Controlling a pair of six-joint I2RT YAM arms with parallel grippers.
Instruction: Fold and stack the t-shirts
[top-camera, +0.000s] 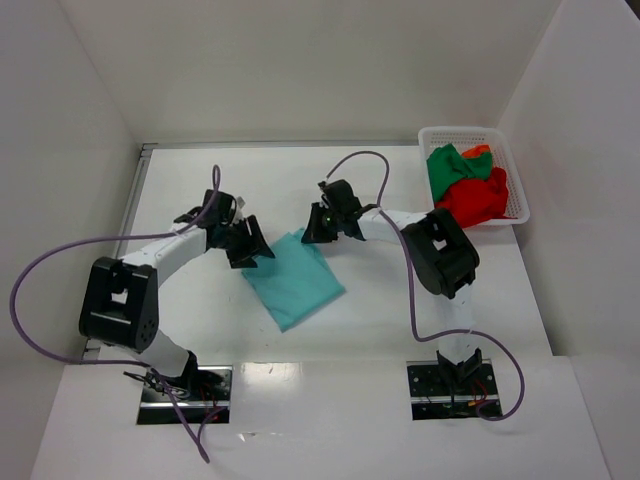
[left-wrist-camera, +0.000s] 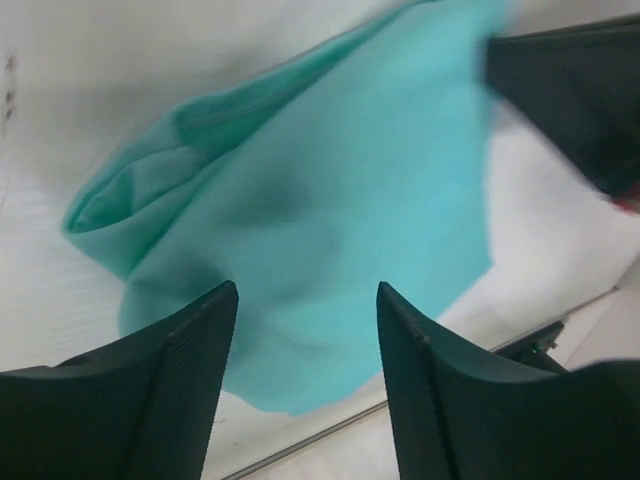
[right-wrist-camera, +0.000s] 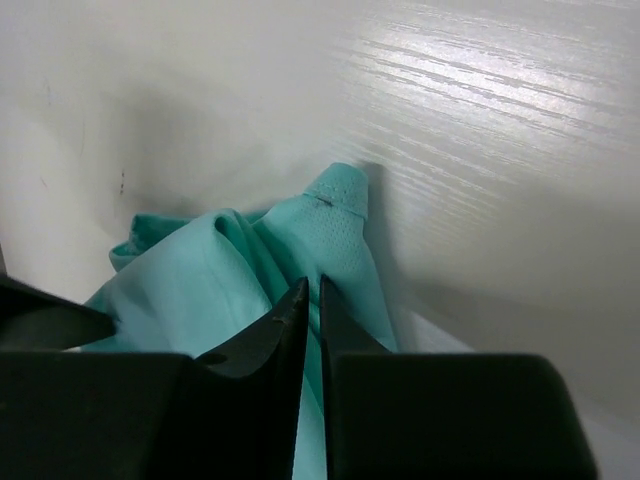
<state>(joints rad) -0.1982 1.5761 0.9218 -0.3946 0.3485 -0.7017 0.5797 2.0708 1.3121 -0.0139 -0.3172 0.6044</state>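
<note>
The teal t-shirt (top-camera: 297, 282) lies partly folded on the white table between the two arms. My left gripper (top-camera: 250, 246) is open and empty, hovering over the shirt's left edge. In the left wrist view the shirt (left-wrist-camera: 320, 190) shows between and beyond the fingertips of the left gripper (left-wrist-camera: 305, 290). My right gripper (top-camera: 314, 226) is at the shirt's far corner. In the right wrist view the right gripper (right-wrist-camera: 313, 285) is shut on a fold of the teal cloth (right-wrist-camera: 200, 270). Green (top-camera: 450, 167), red (top-camera: 477, 200) and orange (top-camera: 481, 152) shirts lie crumpled in the basket.
A white lattice basket (top-camera: 455, 131) stands at the table's far right corner. White walls enclose the table at the back and on both sides. Purple cables loop from both arms. The right gripper's dark body (left-wrist-camera: 575, 90) shows in the left wrist view.
</note>
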